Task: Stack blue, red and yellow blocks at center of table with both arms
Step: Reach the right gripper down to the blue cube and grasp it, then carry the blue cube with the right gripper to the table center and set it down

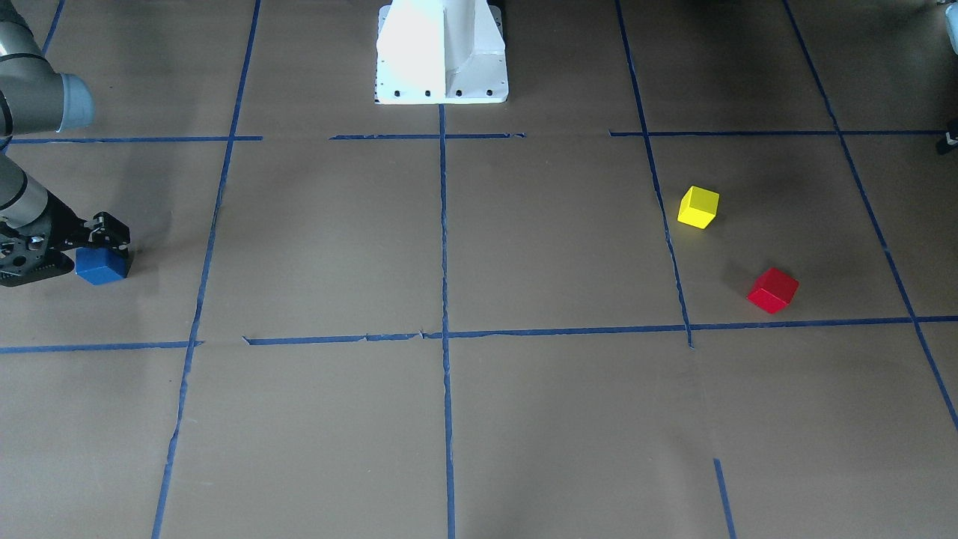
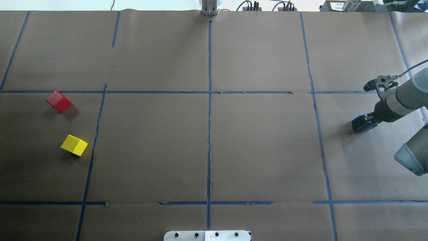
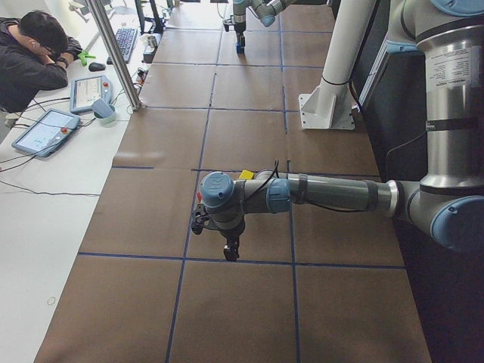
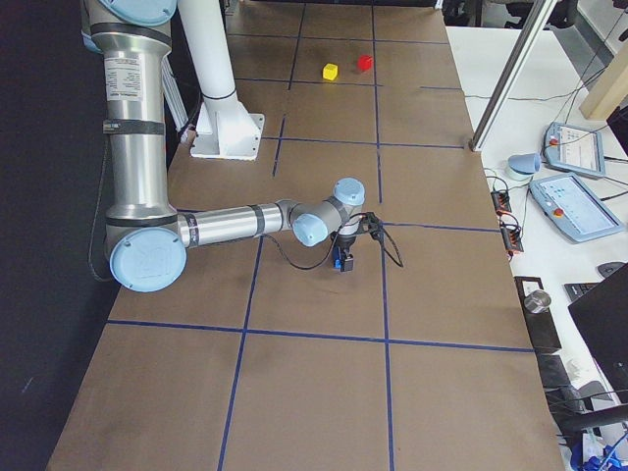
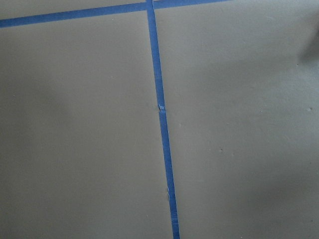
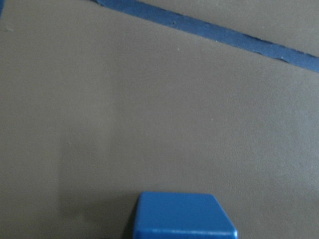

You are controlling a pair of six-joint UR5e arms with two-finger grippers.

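**Operator:** So, how far open was the left gripper point(image 3: 231, 253)?

**Observer:** You could not have judged that. It showed best in the side view from the table's end, pointing down close over the brown paper point(image 2: 260, 150) beside a line of blue tape point(image 2: 209, 134). I cannot tell whether it was released or clenched.

**Operator:** And the right gripper point(image 1: 88, 251)?

**Observer:** You would have seen it low at the table, with its dark fingers on either side of the blue block point(image 1: 101, 266). One finger lay against the block's upper back edge. The block appeared to sit on the paper. I cannot tell whether the fingers pinched it or merely flanked it. The right wrist camera caught only the block's flat top at the bottom edge of its picture.

**Operator:** Where were the blocks?

**Observer:** Read the overhead view from left to right. The red block point(image 2: 58, 101) came first, then the yellow block point(image 2: 74, 145), which was nearer the robot. The two were apart from each other, and each sat askew to the tape grid. The blue block was far over on the right, well apart from both.

**Operator:** What about materials?

**Observer:** You had three plain cubes with matte faces and crisp edges, each in one solid colour. The paper was smooth and dull, with faint creases. The tape was narrow and torn in places.
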